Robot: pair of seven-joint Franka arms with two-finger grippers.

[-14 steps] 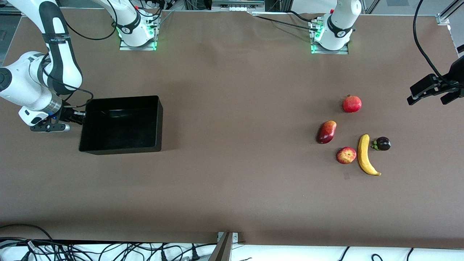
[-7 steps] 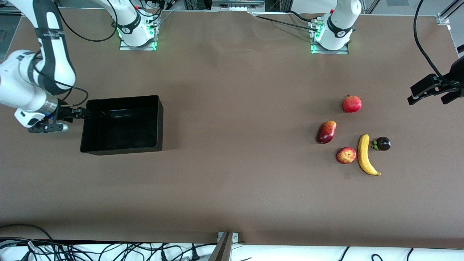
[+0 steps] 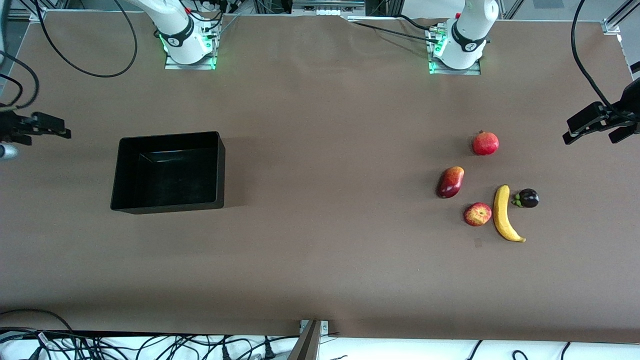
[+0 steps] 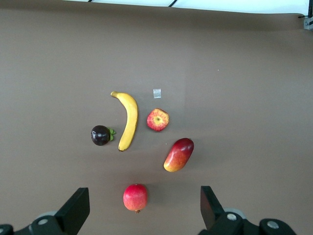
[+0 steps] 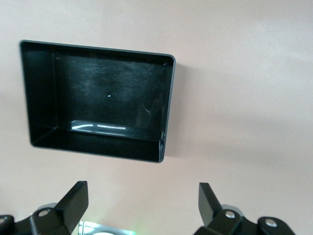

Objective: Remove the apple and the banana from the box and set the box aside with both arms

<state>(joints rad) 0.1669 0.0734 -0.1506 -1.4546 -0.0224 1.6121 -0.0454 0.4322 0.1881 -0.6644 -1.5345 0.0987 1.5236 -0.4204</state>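
Note:
The black box (image 3: 167, 204) rests on the brown table toward the right arm's end, with nothing in it; the right wrist view looks down into the box (image 5: 165, 107). My right gripper (image 3: 46, 131) hangs open and empty at the table's edge, apart from the box; its jaws (image 5: 142, 203) stand wide. The apple (image 3: 477, 214) and banana (image 3: 504, 215) lie side by side toward the left arm's end. My left gripper (image 3: 590, 136) waits open above the table's end near them, and its wrist view shows the apple (image 4: 158, 119) and banana (image 4: 128, 120) past the spread gripper (image 4: 144, 210).
A red mango (image 3: 450, 181), a pomegranate (image 3: 485, 143) and a dark mangosteen (image 3: 528, 198) lie around the apple and banana. Bare brown table stretches between the box and the fruits. Cables run along the table's near edge.
My right gripper has let go of the box's wall, opened, and pulled away toward the table's edge. The box stays in place. The left arm has not moved.

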